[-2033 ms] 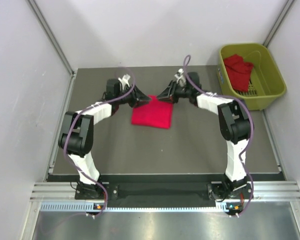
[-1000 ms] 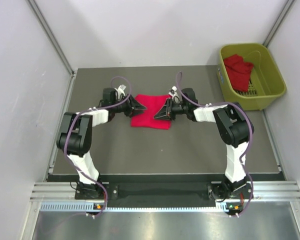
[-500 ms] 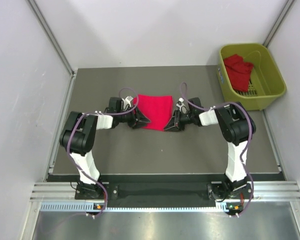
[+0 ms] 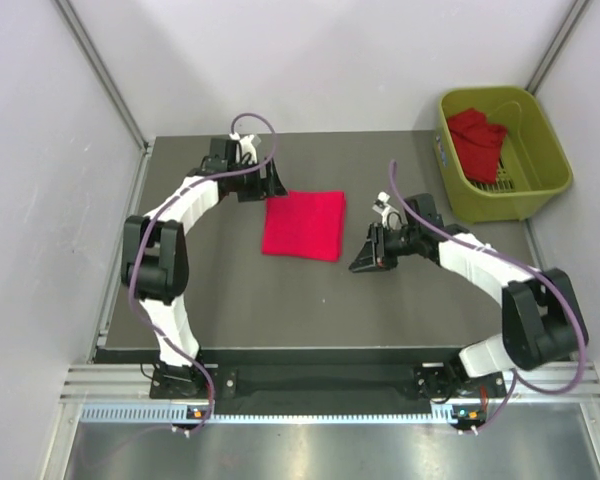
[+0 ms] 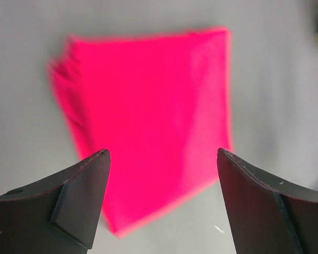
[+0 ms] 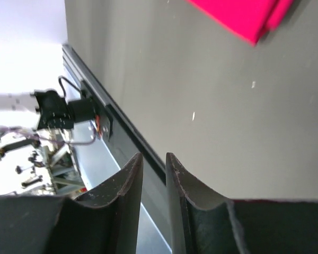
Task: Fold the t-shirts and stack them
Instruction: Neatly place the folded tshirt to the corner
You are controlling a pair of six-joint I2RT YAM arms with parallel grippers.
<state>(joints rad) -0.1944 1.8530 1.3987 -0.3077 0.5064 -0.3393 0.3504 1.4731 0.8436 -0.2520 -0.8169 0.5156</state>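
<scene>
Red folded t-shirt (image 4: 303,224) lies flat near the middle of the bench (image 4: 280,300), left hand (image 4: 267,186) spread wide, right hand (image 4: 360,264) pinched closed and empty, while a crumpled t-shirt (image 4: 478,140) waits unfolded in the far-right-corner basket (image 4: 542,128).

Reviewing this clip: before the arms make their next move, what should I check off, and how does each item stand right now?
1. Folded t-shirt lies flat on the table, apart from both arms: ok.
2. Left end effector open and empty, beside the shirt's far left corner: ok.
3. Right end effector empty: ok.
4. Right end effector ready to grasp: not ok, jaws nearly shut.
5. Next t-shirt is crumpled in the basket, unobstructed from above: ok.
6. Fold edges aligned: cannot tell, the left wrist view is blurred there.
</scene>
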